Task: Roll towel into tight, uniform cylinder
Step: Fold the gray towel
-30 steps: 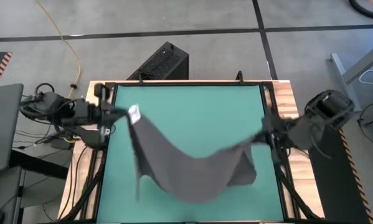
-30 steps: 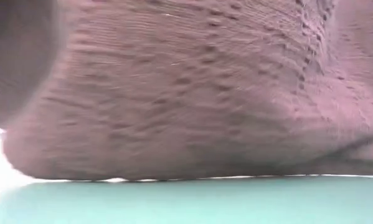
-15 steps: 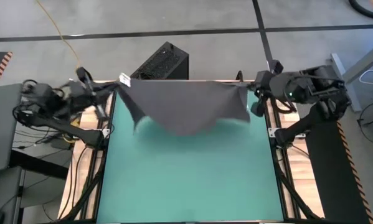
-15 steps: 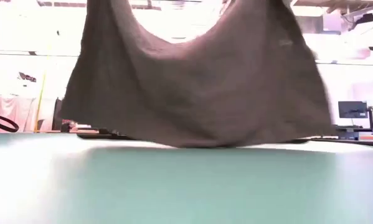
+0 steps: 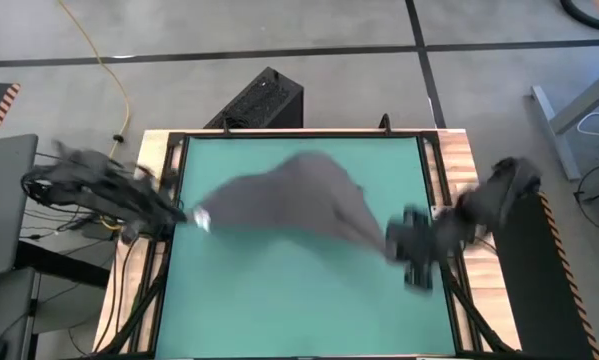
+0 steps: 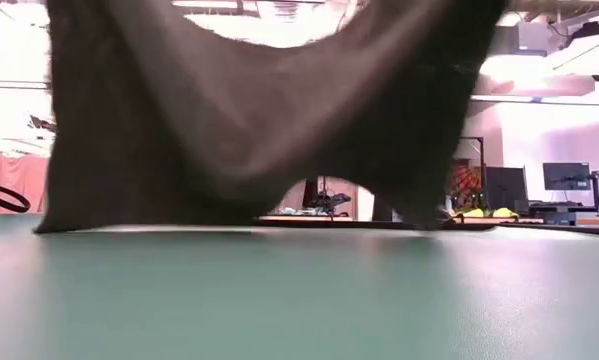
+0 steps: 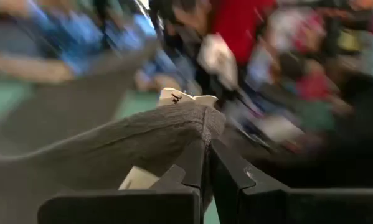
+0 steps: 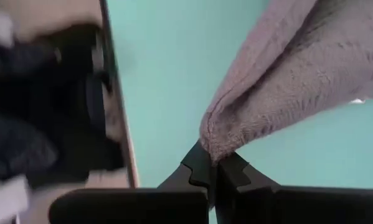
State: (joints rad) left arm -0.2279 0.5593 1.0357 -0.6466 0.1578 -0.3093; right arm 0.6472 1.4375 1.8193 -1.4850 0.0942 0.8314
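The dark grey towel (image 5: 299, 195) spans the green table (image 5: 299, 300) between my two grippers and bulges toward the far edge in the middle. My left gripper (image 5: 189, 215) is at the table's left edge, shut on the corner with the white tag (image 7: 186, 98). My right gripper (image 5: 397, 243) is near the right edge, shut on another corner. In the low view the towel (image 6: 269, 110) hangs as a wide curtain. Its lower edge (image 6: 139, 222) reaches down to the table's level; whether it touches, I cannot tell. My left gripper pinches the towel's tagged corner (image 7: 202, 121) between its two fingers (image 7: 192, 165), coming nearly level from the table's left. The cloth runs away from the fingers toward the table's middle. My right gripper pinches a bunched corner (image 8: 217, 140) between its fingers (image 8: 198, 165), slanting down from the table's right. The cloth runs off toward the table's middle, above the mat.
Wooden rails with black frame bars (image 5: 169, 180) border the green mat left and right. A black box (image 5: 264, 100) and a yellow cable (image 5: 109, 70) lie on the floor beyond the far edge. The mat's near half (image 5: 299, 310) is bare.
Both grippers swung the towel up to the far edge, then came back down toward the table's middle. The right one came farther toward the near edge and tipped downward. The towel, first sagging toward the near edge, now trails and bulges toward the far side.
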